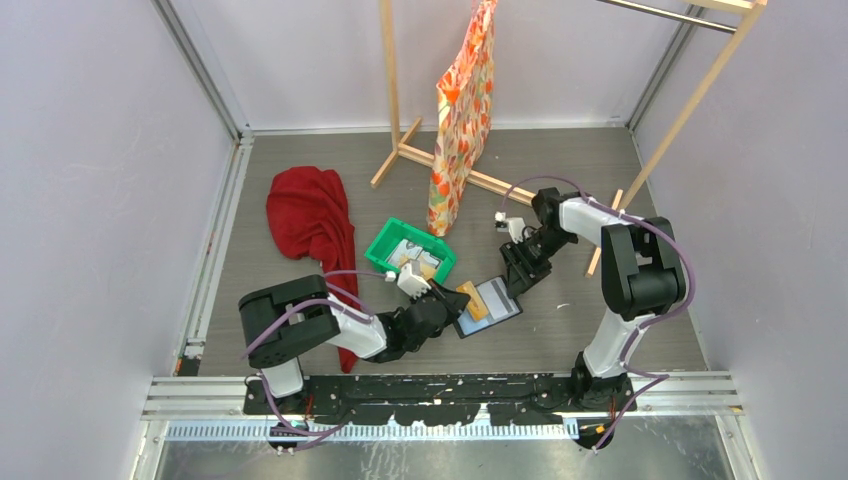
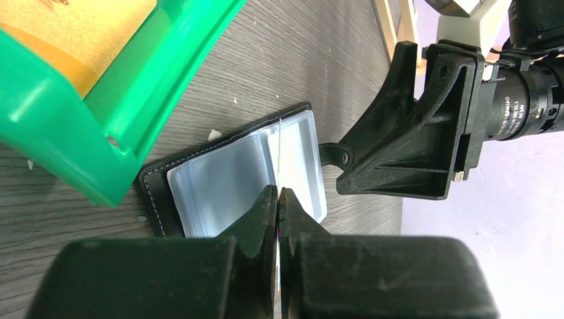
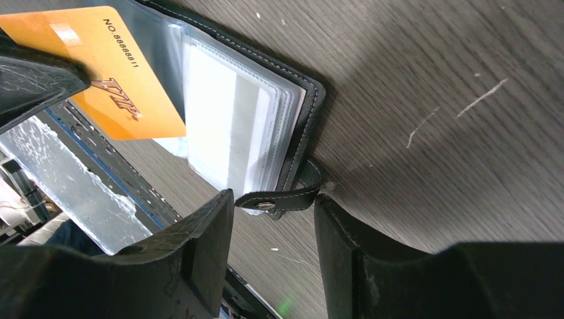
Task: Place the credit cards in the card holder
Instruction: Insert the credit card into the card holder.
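Step in hand, as I judge it: putting one card into the card holder (image 1: 503,300), which lies opened flat on the surface (image 1: 600,180), btw. the two arms and just beside the green tray (image 1: 385,245). L jaws are clenched on an orange credit card (image 3: 126,73). In the left wrist view this card is seen edge-on, as a thin line coming out of the closed tips, w/ its far end over the clear plastic sleeves (image 3: 226,126) of the holder, approx. at the middle fold. Whether the edge is already inside a pocket or only rests on top, I cannot tell. R jaws stand apart, one finger on each side of the snap tab (image 3: 282,197). They are not closed on it, and it is not clear if they press the holder down. More cards (image 1: 415,258) wait in the tray, so I think the task is far from finished. Next move calls for: L arm to lay the card flatter and slide it along a sleeve opening w/o bending it, while the R side keeps the holder from sliding away, because it looks light and could shift under the push
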You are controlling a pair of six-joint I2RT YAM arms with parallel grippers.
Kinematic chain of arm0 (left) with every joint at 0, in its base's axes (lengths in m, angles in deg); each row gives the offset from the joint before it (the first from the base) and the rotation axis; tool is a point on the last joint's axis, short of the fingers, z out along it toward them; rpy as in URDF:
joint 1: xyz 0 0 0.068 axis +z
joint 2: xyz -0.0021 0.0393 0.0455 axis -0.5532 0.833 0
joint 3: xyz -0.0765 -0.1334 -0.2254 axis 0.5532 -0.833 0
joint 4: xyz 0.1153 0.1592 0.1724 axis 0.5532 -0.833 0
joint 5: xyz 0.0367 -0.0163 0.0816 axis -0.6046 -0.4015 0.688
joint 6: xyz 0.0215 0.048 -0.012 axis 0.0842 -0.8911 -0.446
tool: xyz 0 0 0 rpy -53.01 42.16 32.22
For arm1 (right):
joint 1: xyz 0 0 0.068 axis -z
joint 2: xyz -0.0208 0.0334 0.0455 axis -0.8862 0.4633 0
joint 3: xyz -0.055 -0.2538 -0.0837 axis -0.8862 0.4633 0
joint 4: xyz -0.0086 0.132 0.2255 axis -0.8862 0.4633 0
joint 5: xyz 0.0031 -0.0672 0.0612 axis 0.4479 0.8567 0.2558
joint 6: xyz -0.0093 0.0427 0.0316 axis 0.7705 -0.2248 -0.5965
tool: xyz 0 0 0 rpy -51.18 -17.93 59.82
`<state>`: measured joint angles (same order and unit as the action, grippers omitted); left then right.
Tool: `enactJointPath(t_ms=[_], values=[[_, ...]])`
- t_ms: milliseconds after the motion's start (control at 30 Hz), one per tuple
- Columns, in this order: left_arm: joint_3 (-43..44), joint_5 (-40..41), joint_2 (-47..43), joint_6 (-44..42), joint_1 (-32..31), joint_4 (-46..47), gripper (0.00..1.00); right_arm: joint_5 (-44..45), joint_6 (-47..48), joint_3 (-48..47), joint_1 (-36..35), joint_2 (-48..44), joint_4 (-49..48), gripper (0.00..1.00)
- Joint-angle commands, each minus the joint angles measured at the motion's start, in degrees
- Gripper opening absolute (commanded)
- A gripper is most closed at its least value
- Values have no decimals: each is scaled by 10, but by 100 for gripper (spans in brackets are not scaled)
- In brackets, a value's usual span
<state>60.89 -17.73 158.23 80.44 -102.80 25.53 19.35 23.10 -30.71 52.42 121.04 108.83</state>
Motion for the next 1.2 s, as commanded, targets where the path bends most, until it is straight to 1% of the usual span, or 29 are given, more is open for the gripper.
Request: enactJointPath(t_ms=[0, 233, 400, 667, 833, 967, 1167], values=[[-11, 11, -28, -8, 1, 30, 0, 12, -6, -10, -6, 4, -7, 53], [-1, -3, -15, -7, -1, 49, 0, 24, -10, -12, -16, 12, -8, 53], [-1, 1, -18, -4, -1, 37, 0, 27, -11, -12, -18, 14, -10, 53], [16, -6, 25, 1, 0, 46, 0, 31, -13, -12, -21, 16, -11, 53], [17, -3, 34, 8, 0, 48, 0, 32, -13, -12, -22, 17, -11, 52], [18, 1, 18, 11, 0, 13, 0, 35, -13, -12, -22, 17, -12, 53], [22, 4, -13, 38, -1, -79, 0, 41, -14, -14, -28, 22, -11, 52]])
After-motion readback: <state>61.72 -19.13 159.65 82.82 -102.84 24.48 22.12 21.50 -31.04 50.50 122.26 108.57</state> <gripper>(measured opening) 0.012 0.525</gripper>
